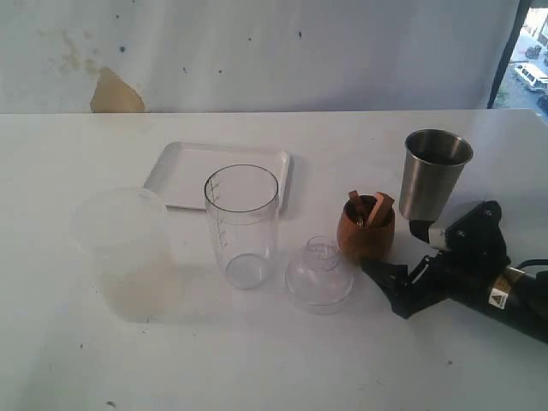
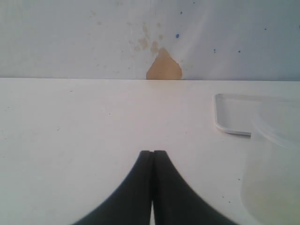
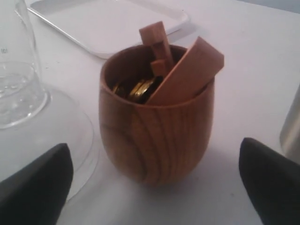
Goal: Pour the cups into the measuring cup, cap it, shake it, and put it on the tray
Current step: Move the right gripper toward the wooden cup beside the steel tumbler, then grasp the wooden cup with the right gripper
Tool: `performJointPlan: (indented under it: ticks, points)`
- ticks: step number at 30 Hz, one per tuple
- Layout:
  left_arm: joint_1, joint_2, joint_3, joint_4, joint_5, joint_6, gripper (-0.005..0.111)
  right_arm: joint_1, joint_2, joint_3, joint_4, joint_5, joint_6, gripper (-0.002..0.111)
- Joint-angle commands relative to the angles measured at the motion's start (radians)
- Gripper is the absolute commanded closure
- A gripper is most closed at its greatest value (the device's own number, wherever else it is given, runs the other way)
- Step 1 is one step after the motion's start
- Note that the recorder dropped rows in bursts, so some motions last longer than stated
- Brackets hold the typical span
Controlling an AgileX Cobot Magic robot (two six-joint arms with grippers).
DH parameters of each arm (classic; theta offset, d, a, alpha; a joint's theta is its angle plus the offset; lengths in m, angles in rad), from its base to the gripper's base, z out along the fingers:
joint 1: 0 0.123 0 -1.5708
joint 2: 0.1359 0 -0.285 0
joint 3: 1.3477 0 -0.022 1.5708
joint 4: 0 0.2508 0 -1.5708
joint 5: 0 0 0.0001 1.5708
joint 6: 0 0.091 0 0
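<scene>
The brown wooden cup (image 1: 366,229) stands right of centre, holding wooden pieces and some gold-coloured bits. In the right wrist view the wooden cup (image 3: 157,126) sits just ahead of my right gripper (image 3: 154,187), whose fingers stand wide open on either side without touching it. The steel tumbler (image 1: 434,174) stands upright behind the right gripper (image 1: 394,247). The clear measuring cup (image 1: 241,224) is upright at the centre, uncapped. Behind it lies the white tray (image 1: 218,174). My left gripper (image 2: 153,152) is shut on nothing, low over bare table, out of the exterior view.
A clear domed lid (image 1: 319,274) rests on the table between the measuring cup and the wooden cup, close to my right gripper's lower finger. A wide frosted cup (image 1: 124,248) stands at the left, near the left gripper. A wall runs along the table's far edge.
</scene>
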Motion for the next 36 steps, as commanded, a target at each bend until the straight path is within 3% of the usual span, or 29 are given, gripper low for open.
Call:
performJointPlan:
  ticks: [1,12,36]
  points:
    - [0.002,0.004,-0.002,-0.012,-0.002,0.001,0.003,0.002,0.01,-0.024,0.02,-0.02,0.01,0.02]
    - [0.002,0.004,-0.002,-0.012,-0.002,0.001,0.003,0.068,0.112,-0.137,0.023,-0.028,0.046,0.02]
    - [0.002,0.004,-0.002,-0.012,-0.002,0.001,0.003,0.093,0.25,-0.326,0.039,-0.023,0.099,0.02]
